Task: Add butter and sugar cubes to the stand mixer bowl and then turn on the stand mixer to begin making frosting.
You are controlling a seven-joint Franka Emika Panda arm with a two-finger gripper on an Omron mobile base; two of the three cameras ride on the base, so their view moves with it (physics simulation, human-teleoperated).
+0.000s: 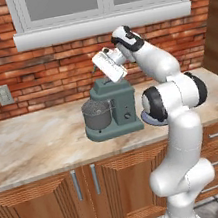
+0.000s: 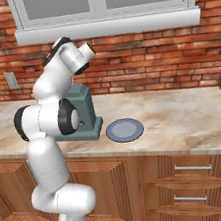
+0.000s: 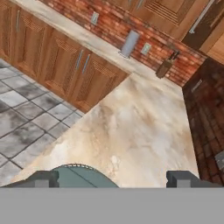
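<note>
- The stand mixer bowl (image 1: 97, 115) is a dark grey, straight-sided metal tub, round, with a speckled dark inside. It stands on the front of the flat base of the stand mixer (image 1: 112, 108), under the head, on the marble surface (image 1: 35, 139) below the window.
- The stand mixer is dull teal-green, boxy in its column, with small knobs on the side that faces me. From the right base view it is mostly hidden behind my own arm.
- Whether butter or sugar cubes already lie in the bowl I cannot tell; the inside is too dark and small to read.
- My gripper (image 1: 104, 63) hangs above the mixer's head, tilted, with the jaws spread wide and nothing between them. In the hand view the two dark finger tips (image 3: 43, 178) stand far apart, with a curved teal edge between them and bare marble beyond.
- A flat blue-grey plate (image 2: 124, 129) lies just beside the mixer's base on its right; I see nothing on it.
- My judgement of the risks: coming down from here I could knock the head or tip the mixer, since I am close over it.
- With the jaws this wide, a reach for a small knob could brush the column and miss the switch.
- I could also take the plate for the bowl, both being round and greyish.
</note>
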